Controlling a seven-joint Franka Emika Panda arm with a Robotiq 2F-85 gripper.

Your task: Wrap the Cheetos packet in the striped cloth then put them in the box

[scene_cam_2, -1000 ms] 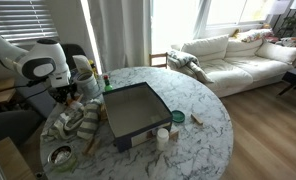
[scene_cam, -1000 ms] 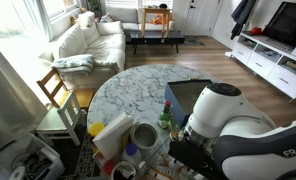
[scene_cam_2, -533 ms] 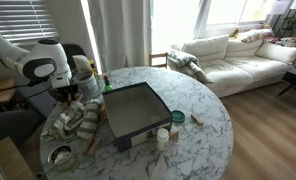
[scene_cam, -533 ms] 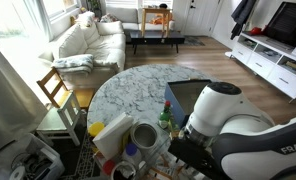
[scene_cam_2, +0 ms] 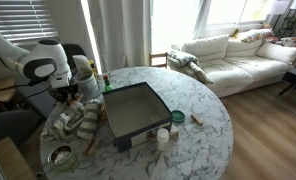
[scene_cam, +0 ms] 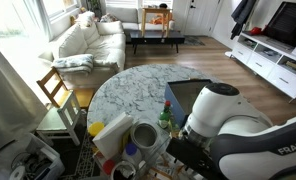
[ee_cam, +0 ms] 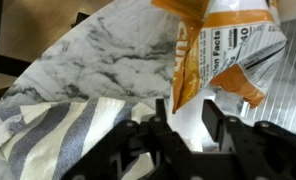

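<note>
Both exterior views overlook the marble table (scene_cam: 138, 85) (scene_cam_2: 203, 110) from probably adjacent sides; wrist view sits close.

Daylight floods through the windows (scene_cam_2: 178, 20), which blow out to white, and lies bright on the marble table (scene_cam_2: 203, 115). Both exterior views are coarse and soft in detail. The wrist view is dimmer, blurred up close, with glare on the Cheetos packet (ee_cam: 228, 50).

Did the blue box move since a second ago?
No. The box sits in the same spot on the marble table, equally near its edge.
</note>
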